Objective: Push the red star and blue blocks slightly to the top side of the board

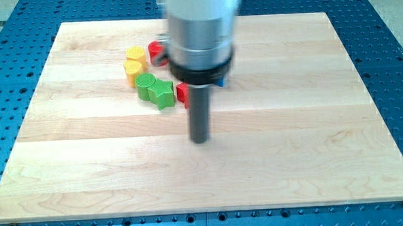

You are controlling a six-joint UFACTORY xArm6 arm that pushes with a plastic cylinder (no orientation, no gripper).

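Camera view, arm pose: You see the arm coming down from the view's top, its blurred grey cylinder and black collar filling the upper middle, with the dark rod hanging straight below.
Camera view, hand: You have no hand that opens or closes here; the arm ends in the rod and my tip holds nothing, resting at the wooden counter a little below its centre.
Camera view, hidden parts: You cannot see what lies behind the collar. A red block shows only as a sliver at the rod's left edge, so you cannot confirm its shape. A second red block pokes out at the cylinder's left, also partly covered. Only a small corner of a blue block shows under the collar's right edge; its shape cannot be made out.
Camera view, task blocks relative to tip: You find the red sliver above and just left of my tip, apart from it. The blue corner sits above and to its right, also apart.
Camera view, other blocks: You see two yellow blocks and two green blocks clustered to the view's left of the rod, the green pair just beside the red sliver.
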